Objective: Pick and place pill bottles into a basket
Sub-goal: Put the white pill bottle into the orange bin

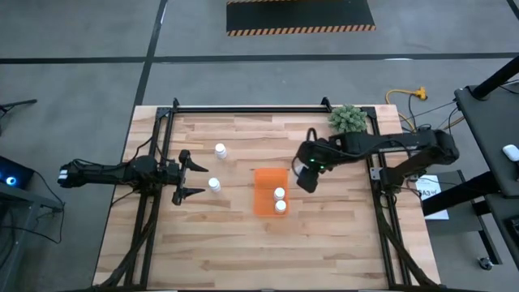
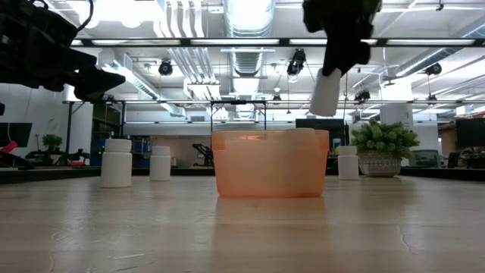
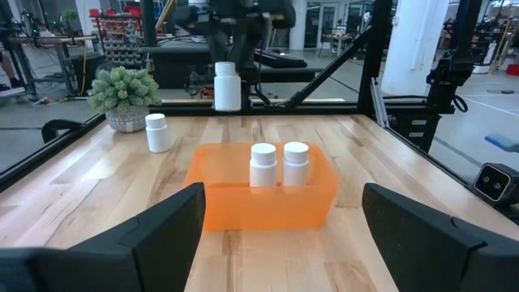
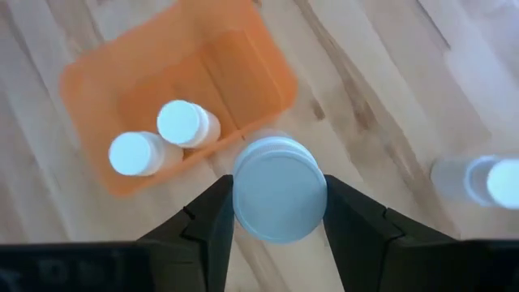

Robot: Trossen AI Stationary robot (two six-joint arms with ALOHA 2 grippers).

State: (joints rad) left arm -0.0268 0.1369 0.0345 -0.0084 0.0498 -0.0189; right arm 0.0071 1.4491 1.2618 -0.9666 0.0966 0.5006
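Note:
The orange basket (image 1: pixel 264 195) stands mid-table with two white pill bottles (image 1: pixel 280 199) upright inside it. My right gripper (image 1: pixel 306 175) hovers by the basket's far right corner, shut on a third bottle (image 2: pixel 326 92). Two bottles (image 1: pixel 220 149) (image 1: pixel 214 184) stand on the table left of the basket. Another bottle (image 3: pixel 156 132) stands beside the plant. My left gripper (image 1: pixel 188 174) is open and empty at the left, with the nearer of those two bottles just right of its fingertips. My right gripper pinches the bottle's upper end (image 4: pixel 280 199) between its two fingers (image 4: pixel 212 223), one on each side. The fingers come from above, pointing down. The bottle hangs upright below them (image 3: pixel 227 85), lifted clear of the table and higher than the basket's rim.
A green bushy plant (image 1: pixel 349 119) in a pot stands at the far right corner. A black frame rail (image 1: pixel 243 108) runs along the table's far edge, and arm mounts stand at both sides. Bare wood lies near the front edge.

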